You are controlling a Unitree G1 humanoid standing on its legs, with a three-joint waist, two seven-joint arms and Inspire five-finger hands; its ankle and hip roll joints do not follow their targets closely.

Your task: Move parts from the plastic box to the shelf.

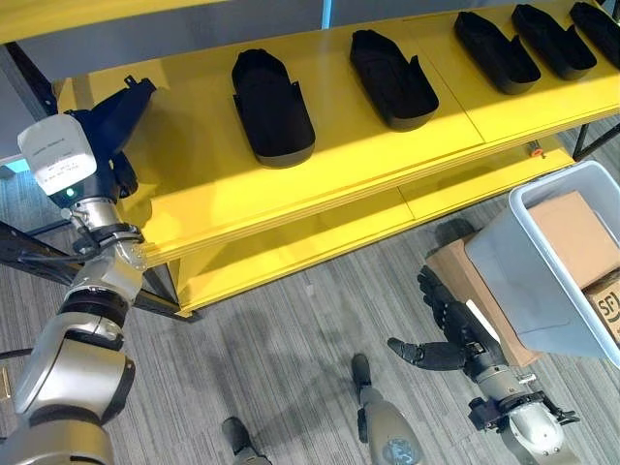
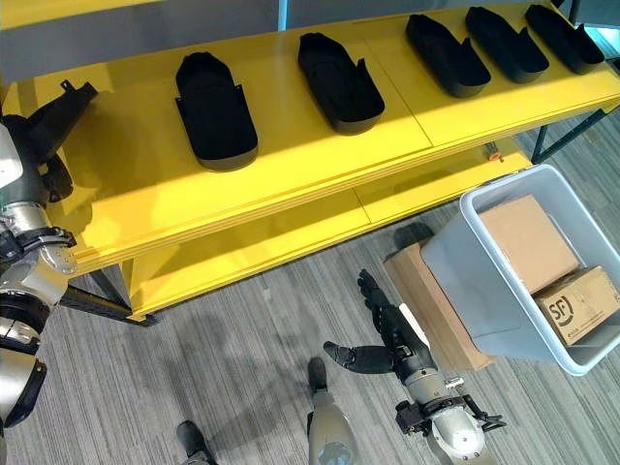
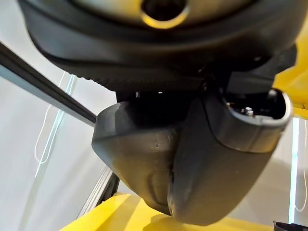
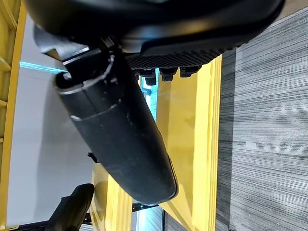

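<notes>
On the yellow shelf, at its far left end, the left hand grips a black part that tilts up over the top board; its fingers are curled round it. The left wrist view shows that same part up close as a dark moulded body pressed against the thumb, with the yellow board just beneath. Five more black parts lie in a row along the top board: one near the left hand, another to its right, and three at the far right. To the near right the right hand hangs over the floor with fingers spread straight, holding nothing. Just right of it stands the grey plastic box, tilted, with cardboard cartons inside. The right wrist view shows the shelf's yellow edge beside grey striped carpet.
</notes>
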